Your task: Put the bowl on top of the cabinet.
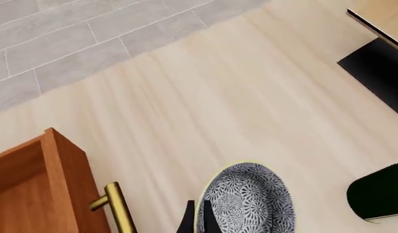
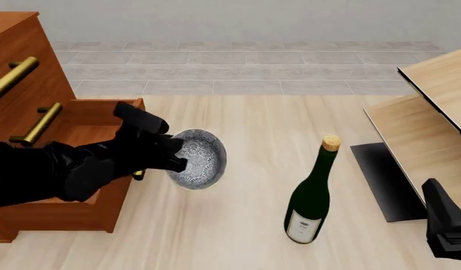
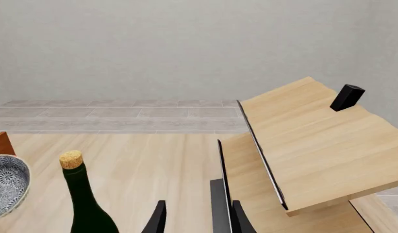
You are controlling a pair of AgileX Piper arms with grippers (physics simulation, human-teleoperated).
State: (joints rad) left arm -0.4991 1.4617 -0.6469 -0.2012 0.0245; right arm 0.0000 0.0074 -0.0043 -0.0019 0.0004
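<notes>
Bowl (image 2: 198, 158) tilted, rim pinched in the left gripper (image 2: 172, 157) beside the cabinet (image 2: 35, 95); right gripper (image 3: 195, 216) released

Pale wood surface (image 2: 253, 225) in the near field, grey tile floor (image 2: 245, 70) band beyond it, plain grey wall (image 3: 154, 48) at the far end. Light-wood furniture (image 2: 433, 112) with black panel (image 2: 384, 180) on the right.

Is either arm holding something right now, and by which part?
The left gripper pinches the small speckled ceramic bowl at its rim, on the side facing the cabinet. The right gripper holds nothing.
</notes>
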